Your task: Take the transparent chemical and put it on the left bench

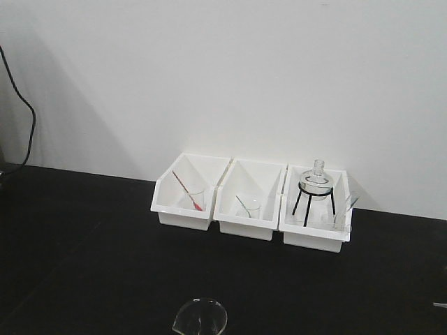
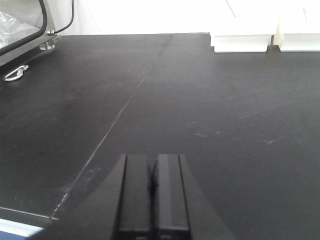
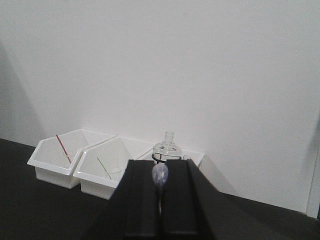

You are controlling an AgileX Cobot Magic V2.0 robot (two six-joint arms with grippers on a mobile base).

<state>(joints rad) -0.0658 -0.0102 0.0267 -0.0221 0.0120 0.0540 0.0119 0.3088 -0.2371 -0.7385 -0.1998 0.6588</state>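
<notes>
The transparent chemical's clear beaker [image 1: 200, 317] with its pouring spout shows at the bottom edge of the front view, over the black left bench [image 1: 84, 237]. In the right wrist view my right gripper [image 3: 160, 167] is shut with a silvery spoon-like tool with a thin stem pinched between the fingers; the beaker is hidden there. My left gripper [image 2: 153, 165] is shut and empty, low over the bare bench [image 2: 200, 100]. Neither gripper shows in the front view.
Three white bins stand in a row by the wall: the left bin [image 1: 183, 215] holds a small beaker with a red stick [image 1: 187, 190], the middle bin [image 1: 248, 225] a small beaker, the right bin [image 1: 314, 236] a round flask [image 1: 318, 178] on a black tripod. A black cable [image 1: 28, 118] hangs at left. The bench's front edge [image 2: 25, 215] is near my left gripper.
</notes>
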